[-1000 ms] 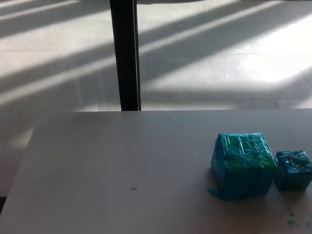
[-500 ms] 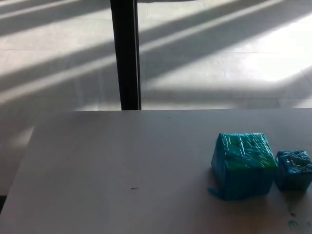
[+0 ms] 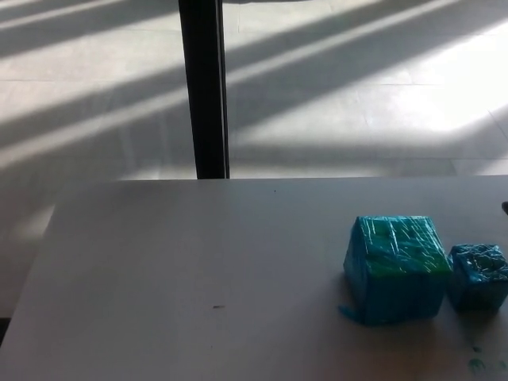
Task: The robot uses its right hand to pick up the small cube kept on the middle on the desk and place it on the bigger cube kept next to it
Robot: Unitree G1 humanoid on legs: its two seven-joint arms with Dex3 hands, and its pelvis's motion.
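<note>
Small blue cube (image 3: 479, 276) is sitting on the table (image 3: 198, 262) near its right edge, just beside the bigger blue cube (image 3: 394, 268) to its left, possibly touching. Behind the table, a dark post (image 3: 204, 87) is standing on sunlit floor (image 3: 357, 95). Only a dark fingertip of a robot hand in view at the right edge, so state can't be told.

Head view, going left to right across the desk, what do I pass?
Small dark speck on the desk → bigger cube → small cube, close beside it at the right edge. Neither hand clearly shows.
</note>
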